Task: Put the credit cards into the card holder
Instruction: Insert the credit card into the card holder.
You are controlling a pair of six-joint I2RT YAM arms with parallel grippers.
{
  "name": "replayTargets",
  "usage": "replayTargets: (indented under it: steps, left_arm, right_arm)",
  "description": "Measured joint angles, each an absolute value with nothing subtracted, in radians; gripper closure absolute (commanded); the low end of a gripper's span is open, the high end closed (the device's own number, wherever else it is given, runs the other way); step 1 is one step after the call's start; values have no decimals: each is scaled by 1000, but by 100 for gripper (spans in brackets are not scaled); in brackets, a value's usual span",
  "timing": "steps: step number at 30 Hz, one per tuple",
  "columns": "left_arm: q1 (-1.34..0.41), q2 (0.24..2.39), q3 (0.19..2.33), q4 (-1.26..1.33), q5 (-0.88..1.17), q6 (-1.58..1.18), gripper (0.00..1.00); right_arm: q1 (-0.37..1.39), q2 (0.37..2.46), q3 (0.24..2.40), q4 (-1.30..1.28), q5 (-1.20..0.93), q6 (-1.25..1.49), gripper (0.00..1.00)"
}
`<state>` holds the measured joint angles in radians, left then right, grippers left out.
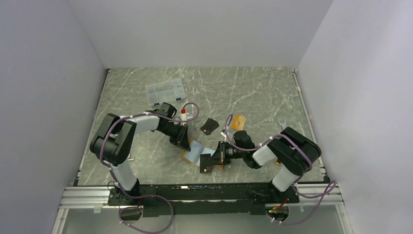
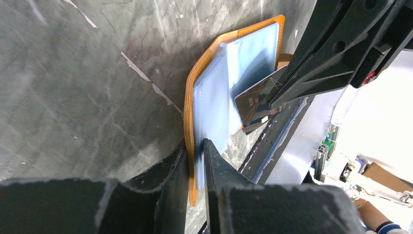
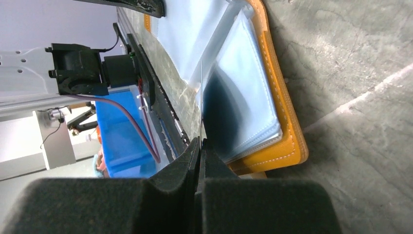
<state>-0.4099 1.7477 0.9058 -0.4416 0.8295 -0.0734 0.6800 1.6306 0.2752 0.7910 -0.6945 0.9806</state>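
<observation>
Nearest, right gripper [image 3: 199, 142]: jaws pressed together on a credit card, which its own wrist view shows edge-on as a thin line rising between the fingers. Gripping the card by one end leaves the other end free to lead into a pocket.
held card [image 2: 255, 100]: dark and glossy with a chip pattern, tilted, its leading corner at the pale blue sleeves. Whether it has entered a pocket cannot be told.
card holder [image 2: 191, 97]: lies open on the table [image 1: 253, 92] between the two arms, orange cover down and blue-grey sleeves fanned upward, so the pockets face the incoming card.
left gripper [image 2: 196, 152]: fingers drawn close on either side of the holder's edge, with the orange cover and a sleeve between them, apparently pinching it. The likely purpose is to pin the holder so it neither slides nor folds shut under the push of the card.
step in hand: feeding this one card in; judged to be under way, not finished.
risk: a soft sleeve may buckle, or the card may slip between two sleeves and miss the pocket.
black card [image 1: 210, 126]: flat on the table beyond the holder, apart from both grippers, yet to be loaded.
orange card [image 1: 238, 122]: flat, near the black card on its right, also waiting.
clear plastic box [image 1: 165, 91]: farthest back on the left, well apart from the work; it seems to play no part.
</observation>
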Motion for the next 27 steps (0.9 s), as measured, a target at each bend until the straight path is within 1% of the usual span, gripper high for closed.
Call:
replayTargets:
  steps: [4, 17, 27]
  left_arm:
    - [-414, 1748, 905, -442, 813, -73, 79]
    - [-458, 1748, 906, -445, 741, -71, 76]
    - [-463, 1748, 910, -477, 723, -59, 63]
  right_arm:
    - [680, 1664, 278, 822, -709, 992, 100]
    - [681, 1702, 343, 803, -715, 991, 100]
    - [680, 1707, 368, 706, -714, 971, 100]
